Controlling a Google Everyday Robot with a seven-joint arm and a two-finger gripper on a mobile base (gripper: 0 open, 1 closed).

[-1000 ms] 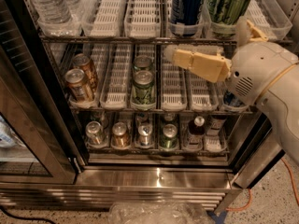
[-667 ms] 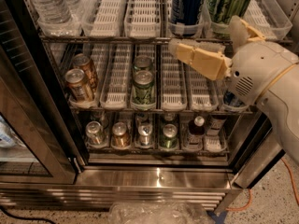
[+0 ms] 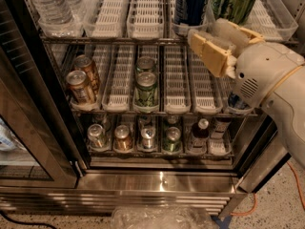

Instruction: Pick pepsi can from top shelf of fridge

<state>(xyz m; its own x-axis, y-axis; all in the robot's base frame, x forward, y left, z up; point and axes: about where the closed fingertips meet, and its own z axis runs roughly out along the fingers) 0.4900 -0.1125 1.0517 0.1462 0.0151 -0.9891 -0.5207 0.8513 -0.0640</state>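
The tall stainless-steel fridge (image 3: pixel 162 180) fills most of the camera view, its dark-framed glass door (image 3: pixel 28 142) swung open on the left. From the right a bulky white robot arm (image 3: pixel 274 75) reaches across the front of the racks.

The top shelf (image 3: pixel 109 39) – the uppermost wire rack – carries long white slotted lane trays (image 3: pixel 145 13). Clear plastic water bottles (image 3: pixel 50 6) stand in its leftmost lane. The dark navy-blue pepsi can (image 3: pixel 190 4) stands upright at the front of a lane right of centre, with a green-and-black streaked can (image 3: pixel 233 1) in the next lane to its right.

The cream-coloured two-finger gripper (image 3: pixel 205 32) sits at the front edge of that shelf, just below and in front of the two cans. Its fingers are partly closed on something, apparently the front lip of a tray, and it is not on the pepsi can.

On the middle rack lie two copper-coloured cans (image 3: pixel 81 82) at the left and two green cans (image 3: pixel 145 85) in the centre – smaller cans and dark bottles (image 3: pixel 147 137) line the lowest rack.
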